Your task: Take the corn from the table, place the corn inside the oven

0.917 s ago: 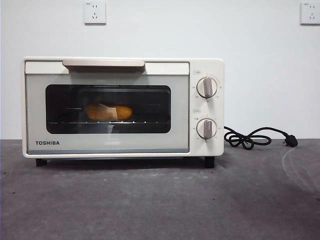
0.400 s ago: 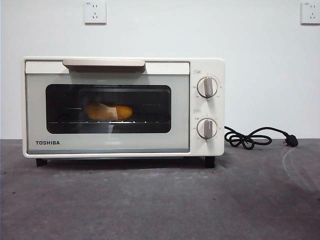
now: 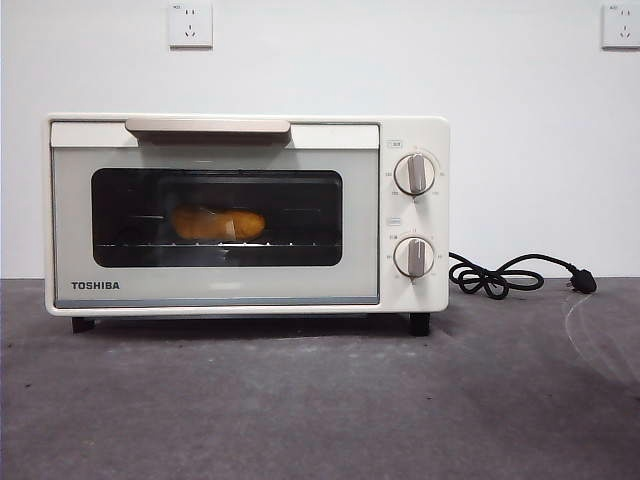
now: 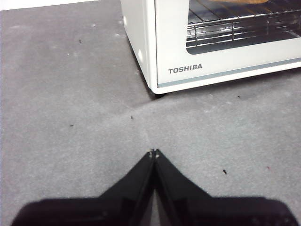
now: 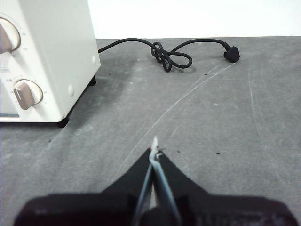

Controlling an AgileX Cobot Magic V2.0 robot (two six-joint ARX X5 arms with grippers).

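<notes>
Dark grey mottled table (image 3: pixel 320 410) spanning the whole foreground, meeting a plain white wall (image 3: pixel 400 60) that carries two white wall sockets, one upper left (image 3: pixel 190 24) and one at the upper right corner (image 3: pixel 621 25). Cream-white TOSHIBA toaster oven (image 3: pixel 415 215) standing on the table left of centre on short black feet, its door closed, with a bar handle (image 3: pixel 207 126) along the top edge of the door and a dark glass window (image 3: pixel 300 215) across the door's middle. Corn (image 3: pixel 217 223), a yellow-orange cob lying on its side on the wire rack (image 3: pixel 280 244) inside the oven, seen through the window near its middle. Two round knobs on the right-hand panel, one upper (image 3: pixel 414 174) and one lower (image 3: pixel 413 257), each with its grip bar near vertical. Black power cord (image 3: pixel 497 275) lying looped on the table to the right of the oven, ending in a plug (image 3: pixel 583 283) further right. Left gripper (image 4: pixel 154 154) held over bare table in front of the oven's left near corner, its two black jaws pressed together at the tips and holding nothing. Right gripper (image 5: pixel 155 153) held over bare table to the right of the oven, its jaws likewise together and empty, a pale fleck at the tip. Neither arm appears in the front view.
</notes>
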